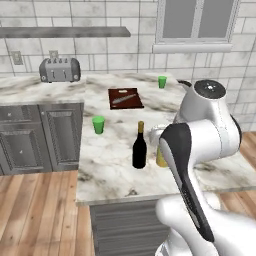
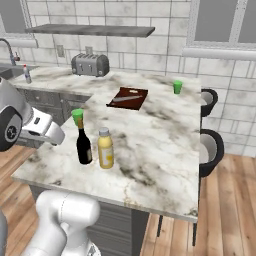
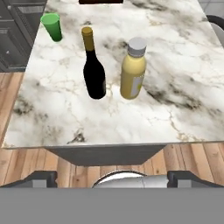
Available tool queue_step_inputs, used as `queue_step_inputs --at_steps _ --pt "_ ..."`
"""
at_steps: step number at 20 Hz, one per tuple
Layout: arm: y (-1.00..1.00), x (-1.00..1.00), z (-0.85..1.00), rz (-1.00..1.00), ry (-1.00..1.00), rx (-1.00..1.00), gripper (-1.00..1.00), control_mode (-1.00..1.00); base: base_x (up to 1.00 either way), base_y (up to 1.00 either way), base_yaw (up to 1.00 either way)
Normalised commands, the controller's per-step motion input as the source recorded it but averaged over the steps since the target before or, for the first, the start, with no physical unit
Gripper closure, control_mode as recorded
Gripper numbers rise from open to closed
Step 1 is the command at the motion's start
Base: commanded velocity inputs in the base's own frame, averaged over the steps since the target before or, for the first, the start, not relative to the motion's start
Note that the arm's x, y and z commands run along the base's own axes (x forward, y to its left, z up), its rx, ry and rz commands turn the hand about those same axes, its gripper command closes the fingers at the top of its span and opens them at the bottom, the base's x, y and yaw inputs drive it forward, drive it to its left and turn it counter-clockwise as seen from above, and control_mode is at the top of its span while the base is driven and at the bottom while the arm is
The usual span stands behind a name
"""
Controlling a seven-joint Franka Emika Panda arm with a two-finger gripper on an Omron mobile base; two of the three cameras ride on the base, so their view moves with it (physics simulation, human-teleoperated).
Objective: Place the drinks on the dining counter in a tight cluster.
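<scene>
On the dining counter (image 2: 165, 150) a tall dark wine bottle (image 3: 93, 70) (image 2: 83, 142) (image 1: 139, 147) and a squat yellow bottle (image 3: 132, 72) (image 2: 105, 148) stand upright side by side near the front edge, a small gap between them. In the left base view my arm hides most of the yellow bottle (image 1: 161, 159). A small clear red-capped bottle (image 2: 26, 73) stands on the back counter by the sink tap. My gripper (image 3: 113, 178) hangs back from the counter's near edge, open, nothing between its fingers.
A green cup (image 3: 52, 26) (image 1: 98, 124) stands behind and left of the wine bottle, another green cup (image 1: 162, 81) at the far side. A dark cutting board (image 1: 125, 98) lies mid-counter. A toaster (image 1: 60, 70) sits on the back counter. Black stools (image 2: 210, 147) line the right side.
</scene>
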Motion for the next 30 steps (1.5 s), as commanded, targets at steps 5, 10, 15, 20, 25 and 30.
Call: queue_step_inputs --at_steps 5,10,15,20,25,30 --pt "-0.22 -0.42 0.54 0.21 0.00 0.01 -1.00 -1.00 0.00 0.00 0.00" --pt "-0.04 -0.25 0.10 0.07 0.00 0.00 -1.00 -1.00 0.00 0.00 0.00" --pt "0.00 -0.04 0.00 0.00 0.00 0.00 -1.00 1.00 -0.08 0.00 0.00" --pt "0.00 0.00 0.00 0.00 0.00 0.00 -1.00 1.00 -0.93 0.40 0.12" --pt "0.00 0.00 0.00 0.00 0.00 0.00 -1.00 1.00 -0.36 1.00 0.00" --pt "0.00 0.00 0.00 0.00 0.00 0.00 -1.00 1.00 0.03 1.00 -0.17"
